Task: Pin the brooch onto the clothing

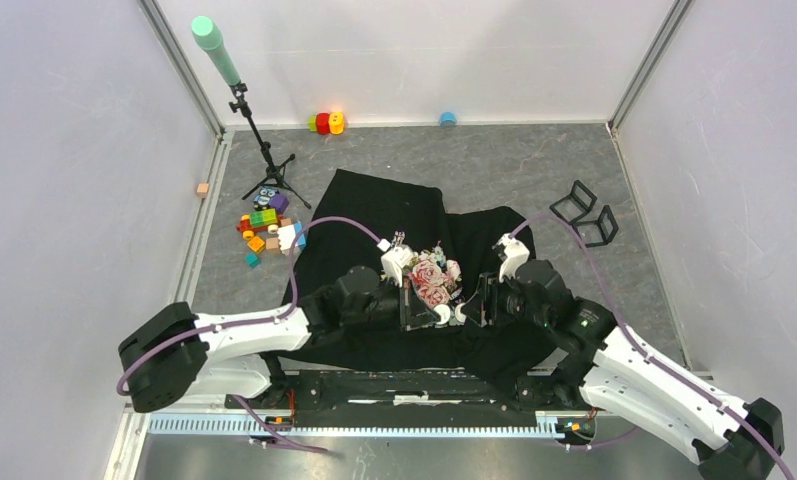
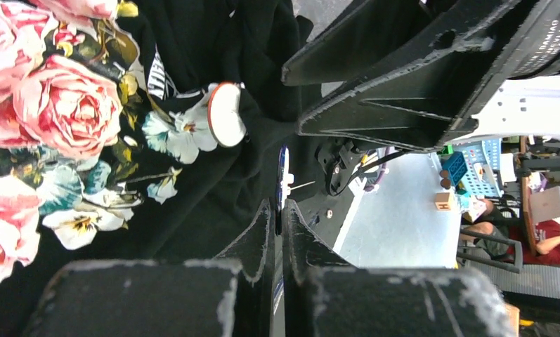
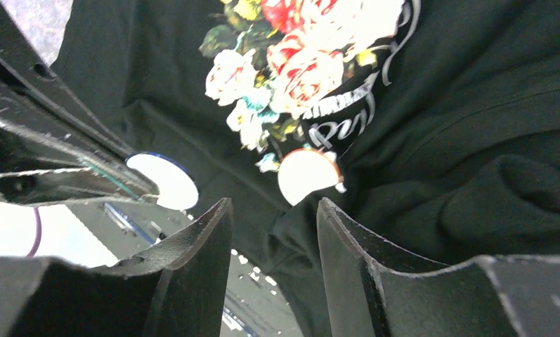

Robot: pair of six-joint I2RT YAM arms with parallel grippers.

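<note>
The black T-shirt (image 1: pixel 374 215) lies spread on the table, its rose print (image 1: pixel 432 278) between my two grippers. My left gripper (image 2: pixel 280 207) is shut on a thin round brooch (image 2: pixel 283 172), white with a blue rim, held edge-on with its pin sticking out to the right. The same brooch shows in the right wrist view (image 3: pixel 163 181). A second white disc with an orange rim (image 2: pixel 225 114) sits on the shirt at the edge of the print, also in the right wrist view (image 3: pixel 306 175). My right gripper (image 3: pixel 273 210) is open, with nothing between its fingers.
A tripod stand with a green cylinder (image 1: pixel 214 40) stands at the back left. Toy blocks (image 1: pixel 264 225) lie beside the shirt's left edge. Two black brackets (image 1: pixel 586 212) lie at the right. Small toys (image 1: pixel 326 122) sit along the back wall.
</note>
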